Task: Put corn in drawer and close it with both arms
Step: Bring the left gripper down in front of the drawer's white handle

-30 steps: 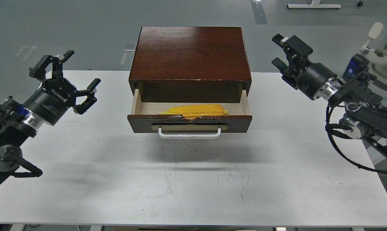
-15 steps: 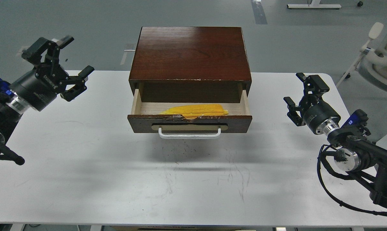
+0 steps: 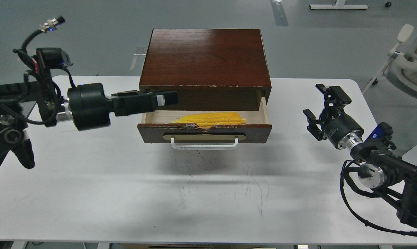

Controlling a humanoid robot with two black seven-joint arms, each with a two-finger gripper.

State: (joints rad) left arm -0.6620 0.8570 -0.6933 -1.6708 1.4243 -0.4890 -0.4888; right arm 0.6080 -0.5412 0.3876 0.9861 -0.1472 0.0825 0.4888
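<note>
The yellow corn [image 3: 211, 118] lies lengthwise inside the open drawer [image 3: 256, 130], just behind the dark front with its chipped top edge and white handle [image 3: 204, 146]. My left gripper [image 3: 167, 98] reaches in level from the left. Its fingers [image 3: 139, 98] are straight and pressed together, empty, in front of the drawer's left back corner, and they hide the left side wall. My right gripper [image 3: 317, 103] is open and empty, above the table to the right of the drawer and well apart from it.
The dark brown cabinet [image 3: 205, 57] stands at the back middle of the white table [image 3: 208, 193]. A white chair base [image 3: 410, 65] stands off the table at the far right. The right arm's cables [image 3: 353, 204] hang near the table's right edge.
My left arm has swung in to the right, from beside the table's left edge to the drawer's left end, and its fingers have closed. My right gripper dropped low earlier and has since barely moved.
</note>
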